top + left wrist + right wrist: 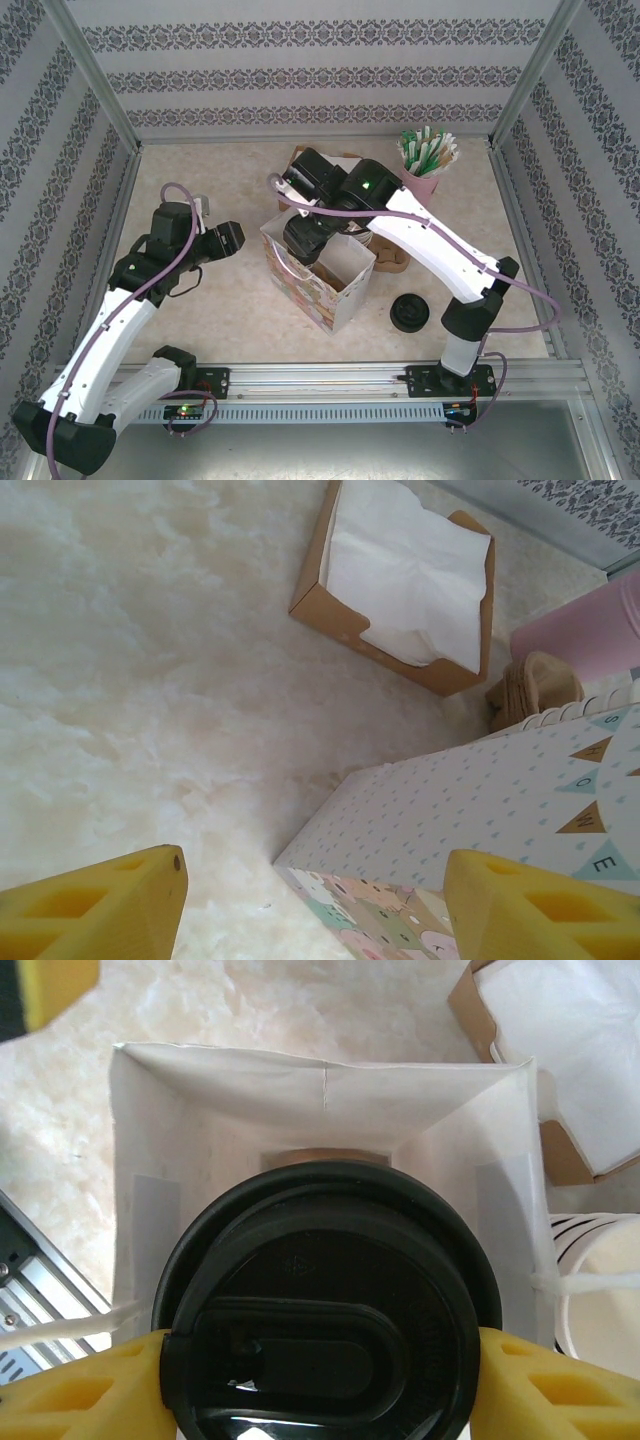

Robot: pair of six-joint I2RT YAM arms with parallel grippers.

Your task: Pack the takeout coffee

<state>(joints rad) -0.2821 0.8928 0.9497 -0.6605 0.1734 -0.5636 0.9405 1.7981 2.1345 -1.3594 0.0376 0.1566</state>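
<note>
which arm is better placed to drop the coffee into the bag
Right. The right gripper grips the takeout coffee by its sides, directly over the open paper bag. The left gripper is open and empty, off beside the bag's outer wall.

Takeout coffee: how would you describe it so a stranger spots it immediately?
Find the open patterned paper bag mid-table. Directly over its mouth, the right gripper clamps the takeout coffee, round black lid up. Unlike the loose black lid lying right of the bag, it is held aloft.
</note>
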